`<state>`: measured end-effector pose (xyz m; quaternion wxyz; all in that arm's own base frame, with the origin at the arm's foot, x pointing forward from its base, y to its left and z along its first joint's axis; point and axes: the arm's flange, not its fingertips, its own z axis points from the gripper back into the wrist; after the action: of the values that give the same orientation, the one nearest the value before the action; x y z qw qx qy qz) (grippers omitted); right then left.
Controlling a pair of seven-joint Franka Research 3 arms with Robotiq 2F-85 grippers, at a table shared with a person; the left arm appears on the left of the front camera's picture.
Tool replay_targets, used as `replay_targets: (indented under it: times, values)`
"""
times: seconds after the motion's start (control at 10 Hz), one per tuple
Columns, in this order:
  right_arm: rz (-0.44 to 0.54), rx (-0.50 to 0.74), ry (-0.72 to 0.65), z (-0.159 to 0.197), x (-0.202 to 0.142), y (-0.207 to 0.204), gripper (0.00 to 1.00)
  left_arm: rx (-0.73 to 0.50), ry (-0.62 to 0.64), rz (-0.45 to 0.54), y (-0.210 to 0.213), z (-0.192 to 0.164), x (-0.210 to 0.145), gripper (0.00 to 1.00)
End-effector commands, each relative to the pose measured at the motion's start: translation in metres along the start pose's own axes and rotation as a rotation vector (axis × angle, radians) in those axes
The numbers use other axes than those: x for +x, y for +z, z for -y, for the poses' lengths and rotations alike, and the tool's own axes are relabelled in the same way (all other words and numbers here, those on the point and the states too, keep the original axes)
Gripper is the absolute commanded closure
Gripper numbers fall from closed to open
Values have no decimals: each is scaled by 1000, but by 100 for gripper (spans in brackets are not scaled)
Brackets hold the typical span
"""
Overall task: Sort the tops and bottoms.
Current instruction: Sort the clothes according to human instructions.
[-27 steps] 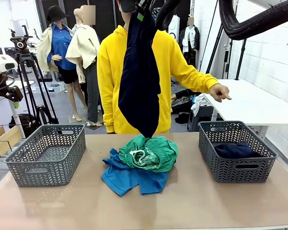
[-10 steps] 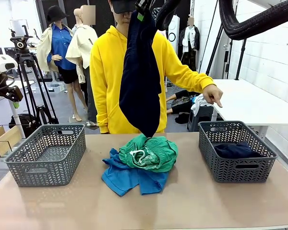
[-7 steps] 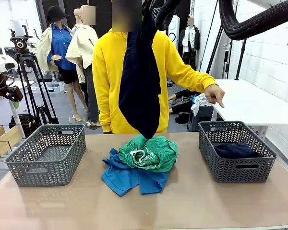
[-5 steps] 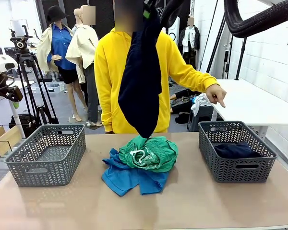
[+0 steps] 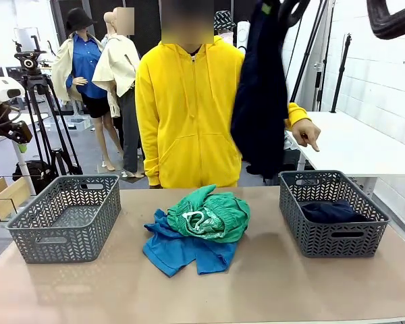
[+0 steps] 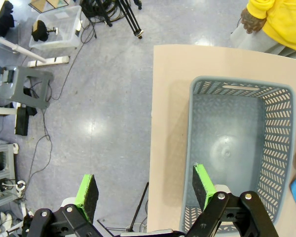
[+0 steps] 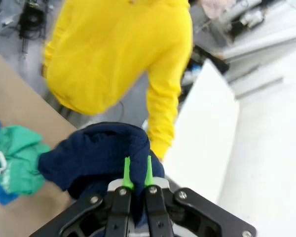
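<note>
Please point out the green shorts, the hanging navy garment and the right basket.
green shorts (image 5: 216,216), front view, middle of the bundle.
navy garment (image 5: 260,108), front view, middle of hanging cloth.
right basket (image 5: 307,239), front view, near wall.

Your table (image 5: 290,283) carries, from your left to your right: a left basket (image 5: 54,236) at the left end; a pile in the middle, shorts (image 5: 212,216) lying on a shirt (image 5: 182,253); and a right basket (image 5: 337,239) at the right end, with another garment (image 5: 331,211) in it. A hanging garment (image 5: 260,115) is up in the air between the pile and the right basket. Behind the table stands a person (image 5: 189,115) facing you, one hand (image 5: 307,131) out above and behind the right basket.
</note>
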<state>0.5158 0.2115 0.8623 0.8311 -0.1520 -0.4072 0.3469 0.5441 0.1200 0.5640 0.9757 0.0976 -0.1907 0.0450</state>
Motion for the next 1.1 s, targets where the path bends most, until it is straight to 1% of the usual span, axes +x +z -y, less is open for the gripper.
replay_targets:
  times: [0.0, 0.2, 0.3, 0.4, 0.7, 0.9, 1.0]
  values:
    - [-57, -84, -71, -10, -38, 1, 100, 11, -15, -6, 1, -1, 0, 0]
    - [-107, -119, -158, 5, -69, -2, 100, 11, -15, -6, 1, -1, 0, 0]
    - [-151, -116, -195, 6, -85, -11, 100, 11, -15, -6, 1, -1, 0, 0]
    - [-183, -138, -219, 3, -104, -22, 100, 11, -15, -6, 1, -1, 0, 0]
    - [-316, -229, -310, 2, -164, -49, 100, 11, -15, -6, 1, -1, 0, 0]
    - [-357, -216, -379, 0, -197, -70, 100, 11, -15, -6, 1, -1, 0, 0]
    - [-400, -214, -413, -3, -215, -81, 100, 11, -15, -6, 1, -1, 0, 0]
